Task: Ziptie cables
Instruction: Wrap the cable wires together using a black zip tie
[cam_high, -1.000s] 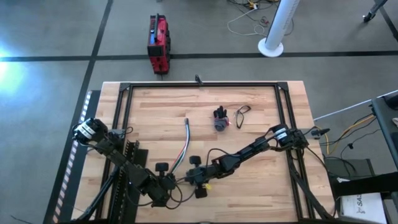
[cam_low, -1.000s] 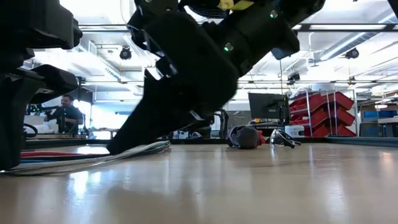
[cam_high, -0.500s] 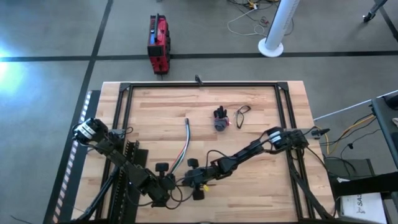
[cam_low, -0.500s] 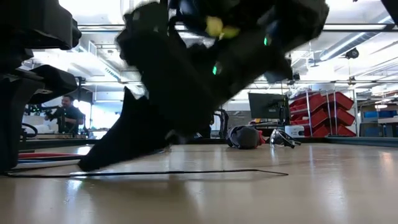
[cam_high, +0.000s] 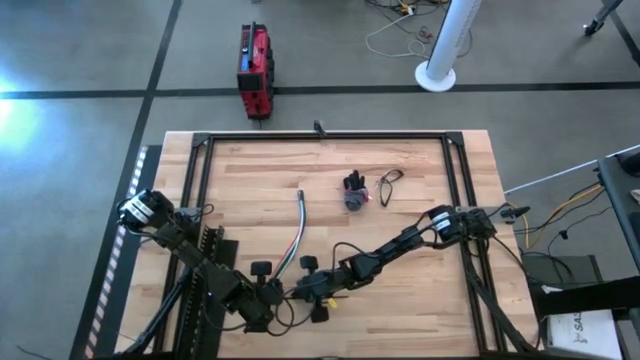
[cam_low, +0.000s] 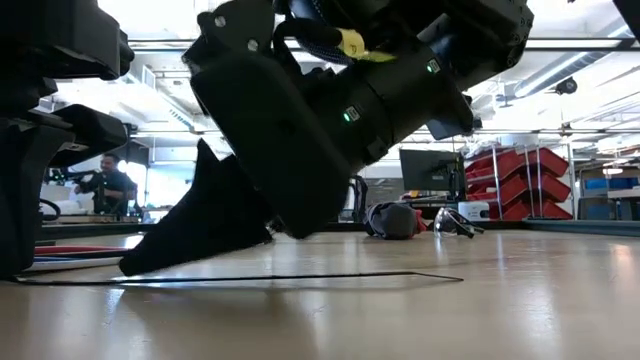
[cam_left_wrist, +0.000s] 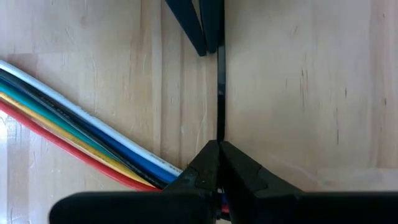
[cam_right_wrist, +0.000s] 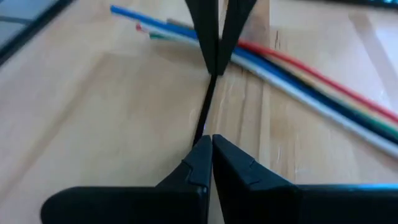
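While the cables (cam_high: 294, 240) lie loose on the wood toward the table's near-centre, both arms meet low at the front edge over the ziptie (cam_left_wrist: 220, 99). On the left, the left gripper (cam_left_wrist: 217, 144) has its fingers pressed together on one end of the thin black strap, right beside the cut ends of the cables. Moving rightward, the strap runs straight along the tabletop — in the low view it shows as a flat dark line on the wood (cam_low: 300, 277). Its other end lies free, and the right gripper (cam_right_wrist: 208, 140) is just beside the ziptie, its fingers closed to a point.

My read is that the step in hand is holding the strap with the left gripper alone; nothing yet circles the bundle. Next, the strap likely has to go under or around the wires, then tail into head — a fine alignment job.
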